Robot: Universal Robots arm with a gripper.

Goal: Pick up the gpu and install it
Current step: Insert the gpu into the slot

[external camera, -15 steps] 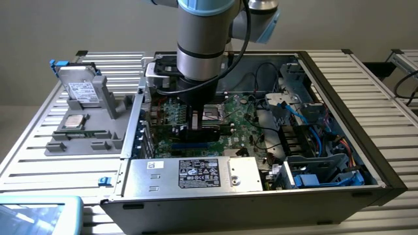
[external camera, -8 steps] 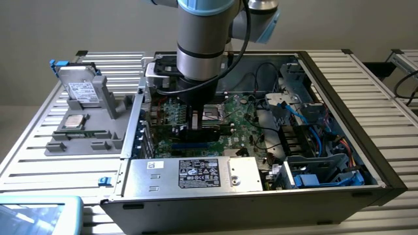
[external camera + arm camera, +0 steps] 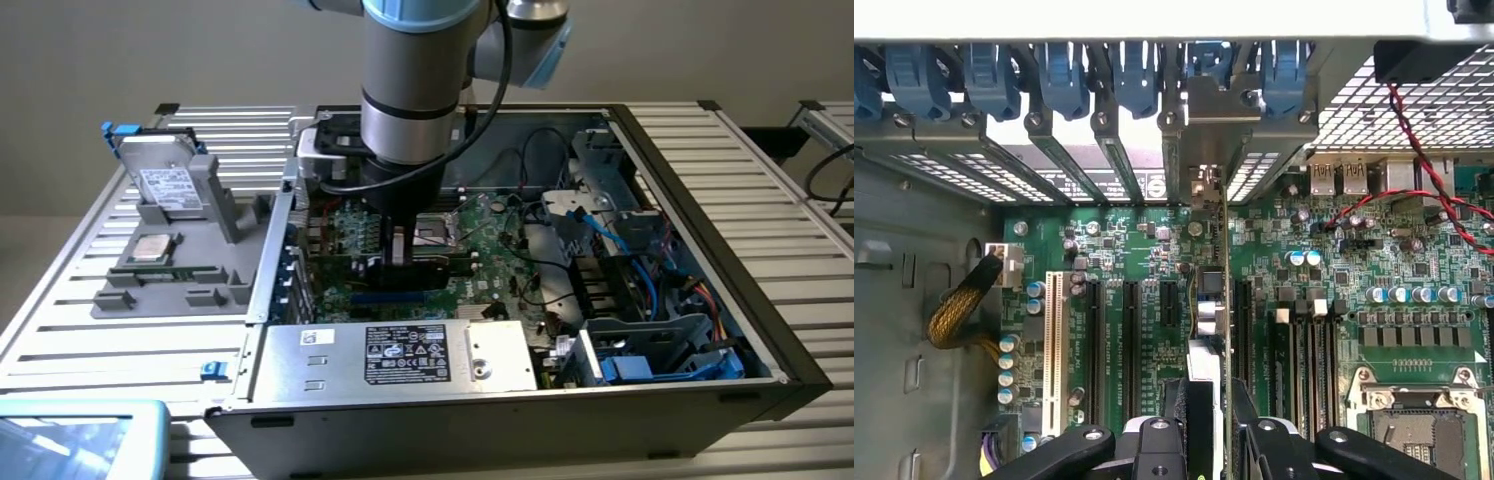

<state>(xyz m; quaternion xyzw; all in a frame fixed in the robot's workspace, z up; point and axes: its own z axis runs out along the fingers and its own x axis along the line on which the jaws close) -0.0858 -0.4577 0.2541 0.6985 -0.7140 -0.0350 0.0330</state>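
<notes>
The arm is reaching down into the open computer case (image 3: 707, 200), which is standing on the slatted bench (image 3: 761, 130). The claw (image 3: 400, 262) is positioned low over the green motherboard (image 3: 505, 250), near the exterior view's left side of the case interior.

The claw is closed on the gpu (image 3: 427, 273). The card is standing on edge, upright, with its black cover facing the exterior camera. It is projecting from the fingertips toward the exterior view's left, just above the board surface.

In the wrist view, the fingers (image 3: 1154, 445) are flanking the card on both faces, and the card is running straight away from the claw as a thin edge-on line. Its silver end bracket (image 3: 1209, 110) is sitting at the row of rear slot openings, among the blue latches (image 3: 1064, 75). The card edge is lining up along the black expansion slots (image 3: 1129, 330). Whether the card is seated in a slot cannot be told.

The power supply (image 3: 400, 355), with its label, is lying in the case nearer the exterior camera than the claw. A grey tray (image 3: 174, 290) carrying a silver drive (image 3: 171, 185) is resting on the bench, outside the case and well apart from the claw.
</notes>
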